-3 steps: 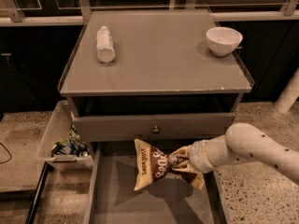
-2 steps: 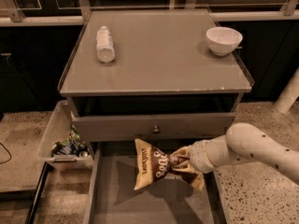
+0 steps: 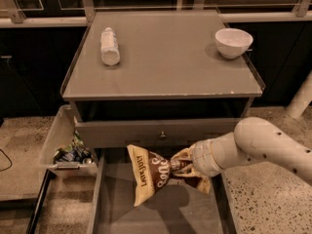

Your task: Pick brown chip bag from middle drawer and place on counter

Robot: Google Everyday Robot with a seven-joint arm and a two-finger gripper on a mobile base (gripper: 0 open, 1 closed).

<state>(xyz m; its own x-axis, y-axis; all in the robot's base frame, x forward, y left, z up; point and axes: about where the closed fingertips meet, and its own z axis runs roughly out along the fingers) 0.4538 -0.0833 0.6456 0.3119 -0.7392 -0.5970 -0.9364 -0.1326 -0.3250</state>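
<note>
My claw (image 3: 187,164), near right, stays clenched on the right end of the crinkly dark brown chip bag (image 3: 151,177), which hangs clear above the wide grey middle drawer (image 3: 195,213). The bag has risen a little; the rest of the lift to the flat grey worktop (image 3: 165,57) remains.

gripper (image 3: 184,165) sits at the right end of the brown chip bag (image 3: 150,178), clamped on it, mostly buried in crumpled foil. Bag script is only partly legible. middle drawer (image 3: 200,216) is cut by the bottom edge, its back hidden under the drawer front (image 3: 146,132). arm (image 3: 273,147) exits frame right. Contents of the left bin (image 3: 52,136) are too small to tell.
</note>
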